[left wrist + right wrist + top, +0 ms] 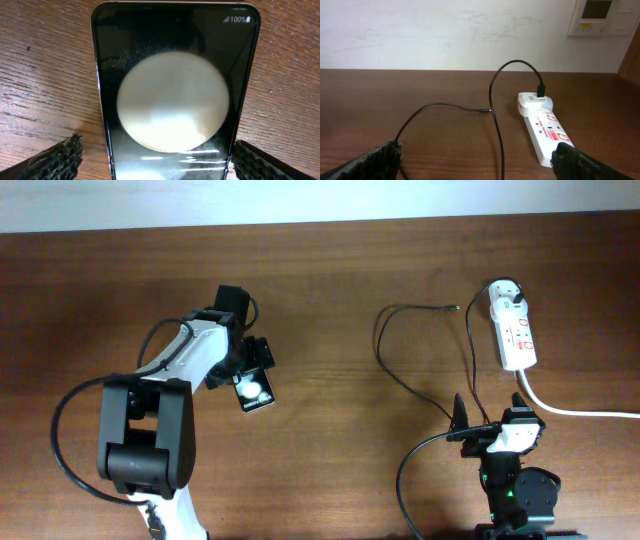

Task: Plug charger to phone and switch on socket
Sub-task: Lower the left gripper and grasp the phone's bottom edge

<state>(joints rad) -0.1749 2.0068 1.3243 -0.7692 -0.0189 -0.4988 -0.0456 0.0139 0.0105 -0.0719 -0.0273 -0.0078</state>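
Black phone (175, 100) lay flat on the table (40, 75) between the spread fingers of the left tool (156, 159); closing squarely on its long edges would steady it. The right tool (477, 162) hung spread, short of the charger (534, 103).

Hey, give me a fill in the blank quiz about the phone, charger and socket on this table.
The phone's screen reads ____ percent battery. The left gripper's jaws straddle the ____. The charger's adapter is plugged into the socket, whose thick cord is ____. The right gripper holds ____.
Missing words: 100; phone; white; nothing.
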